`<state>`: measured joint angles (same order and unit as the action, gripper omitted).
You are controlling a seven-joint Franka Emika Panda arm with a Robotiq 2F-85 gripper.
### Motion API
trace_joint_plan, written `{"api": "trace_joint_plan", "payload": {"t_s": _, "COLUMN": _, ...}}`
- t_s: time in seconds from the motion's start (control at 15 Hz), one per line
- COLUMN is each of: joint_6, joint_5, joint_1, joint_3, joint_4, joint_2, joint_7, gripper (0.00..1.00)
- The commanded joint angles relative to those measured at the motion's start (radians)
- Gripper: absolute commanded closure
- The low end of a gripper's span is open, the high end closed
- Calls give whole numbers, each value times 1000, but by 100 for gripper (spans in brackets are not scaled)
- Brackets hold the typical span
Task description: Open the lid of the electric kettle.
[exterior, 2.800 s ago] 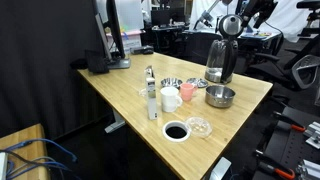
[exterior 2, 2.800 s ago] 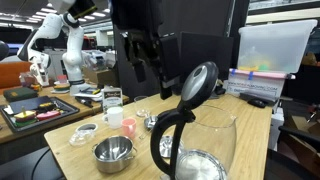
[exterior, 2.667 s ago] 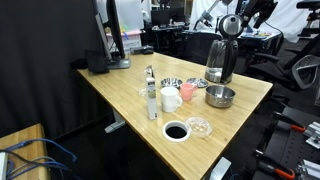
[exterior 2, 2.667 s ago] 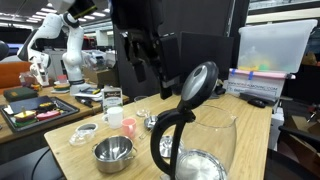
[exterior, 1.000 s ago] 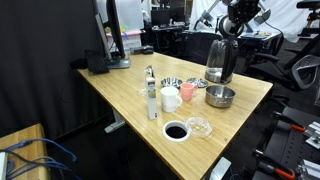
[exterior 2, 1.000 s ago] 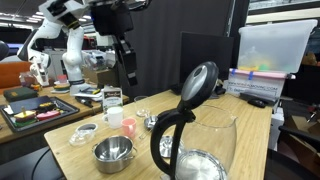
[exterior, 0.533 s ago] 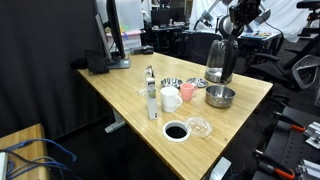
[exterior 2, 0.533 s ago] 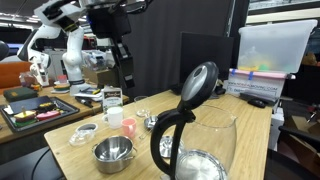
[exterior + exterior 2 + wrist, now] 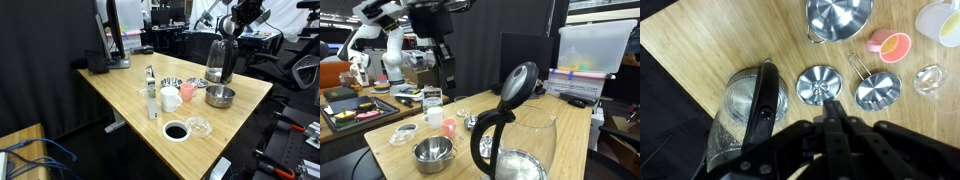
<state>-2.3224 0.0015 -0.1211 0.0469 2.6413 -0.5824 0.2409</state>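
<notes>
The electric kettle (image 9: 515, 145) stands at the table's near corner, clear-bodied with a black handle; in the wrist view the electric kettle (image 9: 740, 112) lies lower left. Its lid (image 9: 519, 82) is tipped up on its hinge, so the mouth is uncovered; from above, the lid (image 9: 765, 92) shows edge-on beside the opening. My gripper (image 9: 448, 80) hangs over the table close to the kettle, its fingers pressed together with nothing between them. In the wrist view the gripper (image 9: 833, 118) points down beside two round steel discs (image 9: 820, 85).
A shallow steel bowl (image 9: 433, 152), a pink cup (image 9: 448, 128) and a white mug (image 9: 170, 98) sit near the kettle. A clear dish (image 9: 199, 126), a white ring (image 9: 175, 131) and a slim box (image 9: 152, 100) stand towards the table's edge.
My gripper has drawn back from the kettle's raised lid, and its jaws have closed during the last second. The lid stands open throughout.
</notes>
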Motion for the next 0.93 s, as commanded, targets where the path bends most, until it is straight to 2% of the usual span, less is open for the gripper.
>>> {"api": "trace_joint_plan", "payload": {"t_s": 0.0, "joint_6": 30, "joint_5": 42, "joint_1": 10, "joint_3": 26, "joint_4": 6, "joint_2": -16, "joint_7": -68, "gripper": 100}}
{"api": "trace_joint_plan", "payload": {"t_s": 0.27, "joint_6": 54, "joint_5": 44, "joint_1": 4, "joint_3": 46, "joint_4": 4, "joint_2": -5, "joint_7": -104, "gripper": 100}}
{"api": "trace_joint_plan", "payload": {"t_s": 0.33, "joint_6": 31, "joint_5": 24, "joint_1": -10, "joint_3": 22, "joint_4": 5, "joint_2": 0, "joint_7": -68, "gripper": 99}}
{"api": "trace_joint_plan", "payload": {"t_s": 0.87, "joint_6": 40, "joint_5": 24, "joint_1": -10, "joint_3": 30, "joint_4": 6, "joint_2": 0, "joint_7": -80, "gripper": 99}}
